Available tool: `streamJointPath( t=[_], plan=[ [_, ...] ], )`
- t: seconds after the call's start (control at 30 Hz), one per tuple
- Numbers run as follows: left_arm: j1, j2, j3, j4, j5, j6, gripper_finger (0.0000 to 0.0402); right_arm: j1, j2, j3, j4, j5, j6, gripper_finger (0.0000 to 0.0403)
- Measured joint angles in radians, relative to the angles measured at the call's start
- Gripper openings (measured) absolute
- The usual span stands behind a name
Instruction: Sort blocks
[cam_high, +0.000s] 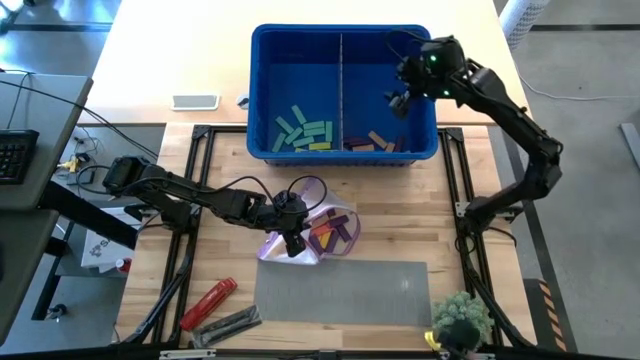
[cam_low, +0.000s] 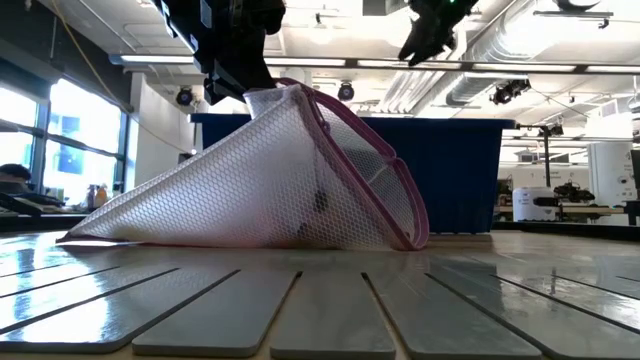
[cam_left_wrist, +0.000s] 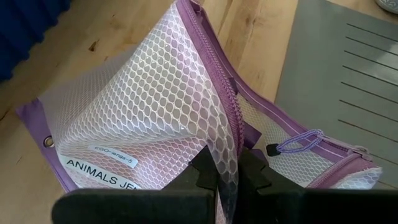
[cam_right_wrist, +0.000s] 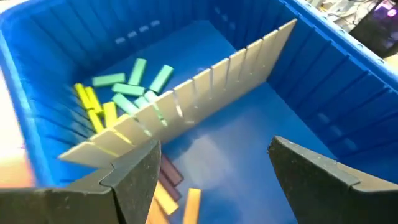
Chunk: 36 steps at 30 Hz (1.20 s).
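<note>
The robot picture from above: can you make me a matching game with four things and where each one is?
Things:
1. teal blocks
2. mesh bag
3. right gripper
4. red tool

Places:
A. pinched by the shut left gripper, on the wooden table
B. lying near the table's front left corner
C. in the left compartment of the blue bin
D. open and empty, above the bin's right compartment

Pairs: 1-C, 2-A, 3-D, 4-B

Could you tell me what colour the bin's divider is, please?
Grey, against the blue bin; the divider shows best in the right wrist view.
</note>
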Motion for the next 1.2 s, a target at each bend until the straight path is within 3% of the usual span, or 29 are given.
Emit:
streamJointPath(
  t=[0.47,0.87,1.2],
  plan=[
    [0.0,0.0,0.0,0.0,0.001,0.0,0.0,0.116,-0.042,0.0,-0.068,0.002,0.088,0.0286],
    [0.0,0.0,0.0,0.0,0.001,0.015,0.0,0.269,-0.042,0.0,-0.034,0.016,0.194,0.0286],
    [0.0,0.0,0.0,0.0,-0.002,0.016,0.0,0.354,-0.052,0.0,0.029,0.061,0.186,0.0286]
  ],
)
